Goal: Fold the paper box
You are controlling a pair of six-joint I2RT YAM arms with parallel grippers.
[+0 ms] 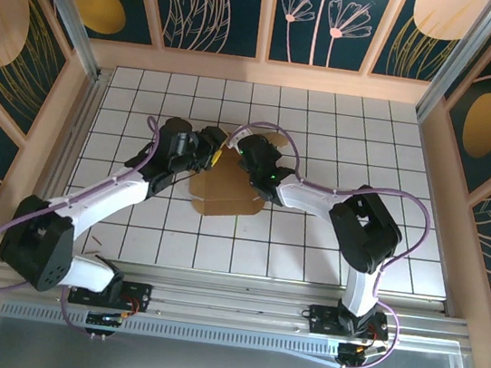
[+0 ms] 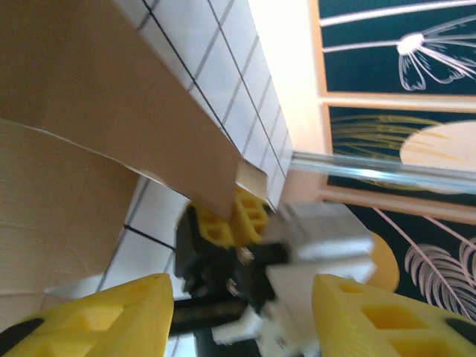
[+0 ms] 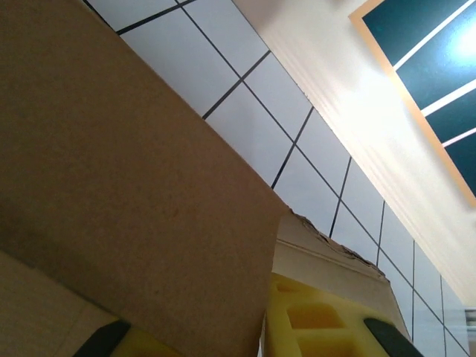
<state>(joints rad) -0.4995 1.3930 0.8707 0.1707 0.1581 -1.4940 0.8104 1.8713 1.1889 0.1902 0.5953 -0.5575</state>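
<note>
From above, the box (image 1: pixel 226 190) is seen lying partly folded near the middle of the tiled surface (image 1: pixel 329 242). Both arms are bent in over its far edge. The left hand (image 1: pixel 202 152) is placed at the box's far left corner and the right hand (image 1: pixel 234 150) just beside it along the far side. The grip is made plain by the wrist views. In the left wrist view a raised brown flap (image 2: pixel 111 89) of the box is seen slanting down into the right hand (image 2: pixel 232 216), whose yellow fingers are pinched tight on the flap's lower corner. The left hand's (image 2: pixel 239 290) own fingers (image 2: pixel 111 316) are held apart, with nothing clamped between them. In the right wrist view the flap (image 3: pixel 126 171) is shown close up, dropping between the fingers (image 3: pixel 320 320) of the right hand (image 3: pixel 245 331), with a ragged cardboard edge above one of them. Free tiles are seen on every side of the box, most of them to its right and near side. Beyond the box's far side the surface is bounded by a pale wooden wall (image 1: pixel 261 72), and well to its near side by a metal rail (image 1: pixel 212 294).
</note>
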